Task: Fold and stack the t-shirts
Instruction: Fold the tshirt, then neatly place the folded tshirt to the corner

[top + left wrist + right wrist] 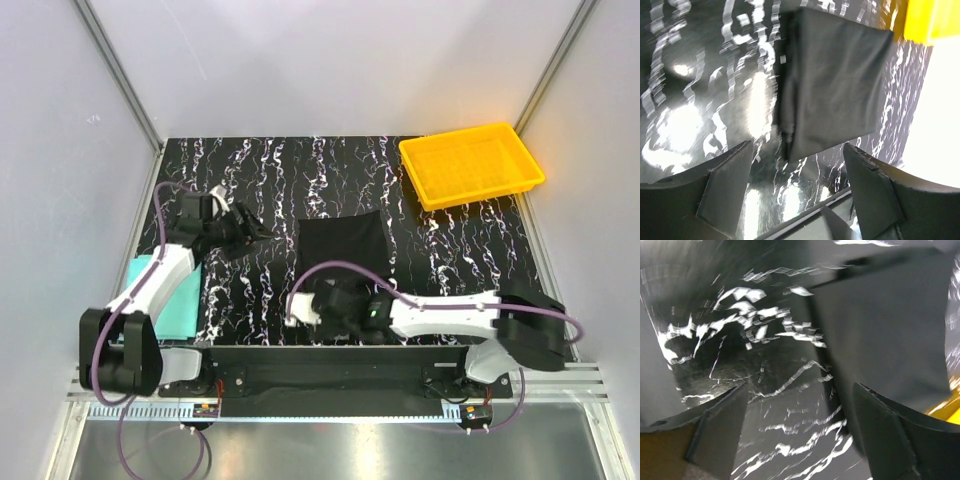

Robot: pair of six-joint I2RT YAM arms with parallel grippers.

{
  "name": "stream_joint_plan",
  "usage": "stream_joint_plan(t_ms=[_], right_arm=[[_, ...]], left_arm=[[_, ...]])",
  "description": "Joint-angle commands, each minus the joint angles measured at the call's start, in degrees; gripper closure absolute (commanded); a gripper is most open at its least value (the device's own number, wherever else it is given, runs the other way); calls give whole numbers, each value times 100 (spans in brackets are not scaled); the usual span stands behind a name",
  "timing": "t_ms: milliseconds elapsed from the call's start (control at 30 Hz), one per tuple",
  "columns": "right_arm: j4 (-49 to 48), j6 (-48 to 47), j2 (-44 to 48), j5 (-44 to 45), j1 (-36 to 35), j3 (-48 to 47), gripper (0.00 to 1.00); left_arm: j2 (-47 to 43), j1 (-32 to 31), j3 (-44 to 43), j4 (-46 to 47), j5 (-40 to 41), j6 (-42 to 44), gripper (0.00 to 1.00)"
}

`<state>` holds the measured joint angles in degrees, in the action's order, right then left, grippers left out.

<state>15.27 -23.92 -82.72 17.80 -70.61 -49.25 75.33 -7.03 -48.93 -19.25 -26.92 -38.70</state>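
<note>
Marbled table [260,180], black t-shirt [343,240]; walls [330,60] apparently white.

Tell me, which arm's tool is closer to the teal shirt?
Left. The left tool is just past the far right corner of the teal shirt; the right tool sits farther right, by the near edge of the black shirt.

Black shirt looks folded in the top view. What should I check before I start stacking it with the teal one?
1. Black shirt folded into a flat rectangle: ok.
2. Teal shirt folded: cannot tell, the left arm covers part of it.
3. Shirts stacked: not ok, they lie apart.
4. Left jaws open, fingers empty: ok.
5. Right jaws open, fingers empty: ok.
6. Yellow tray apart from both shirts: ok.
</note>
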Motion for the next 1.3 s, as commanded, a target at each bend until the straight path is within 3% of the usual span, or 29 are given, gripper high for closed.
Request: stream_joint_plan(t_ms=[0,33,67,200,333,467,733,833,900,1100,1267], right_arm=[[-1332,-2062,-464,567,-251,337,11],[-1586,-2255,-543,532,-295,372,15],[-1675,-2483,-700,531,-322,364,26],[-1957,-2854,-1105,514,-322,355,28],[-2019,-3048,-1632,339,-287,408,43],[-2256,-2960,-2011,268,-199,382,50],[-2344,-2943,-2372,92,240,179,67],[-2204,-2951,-2171,-179,355,118,83],[-2029,-2925,-2108,-207,425,-13,98],[-1826,-2943,-1626,-365,750,-163,100],[-1597,-2934,-887,-822,996,-181,100]], left_arm=[[-536,332,391,-167,292,-419,23],[-789,386,462,-219,275,-471,23],[-905,421,524,-307,283,-498,23],[-1459,518,857,-387,275,-673,19],[-1767,527,1131,-387,161,-788,18],[-1995,615,1333,-449,-6,-789,10],[-1777,694,1298,-449,-235,-648,1],[-1434,694,1254,-108,-463,-630,1],[-1206,694,1298,192,-735,-761,1],[-424,685,1430,1273,-1079,-1341,1],[252,238,1334,2169,-1036,-1790,1]])
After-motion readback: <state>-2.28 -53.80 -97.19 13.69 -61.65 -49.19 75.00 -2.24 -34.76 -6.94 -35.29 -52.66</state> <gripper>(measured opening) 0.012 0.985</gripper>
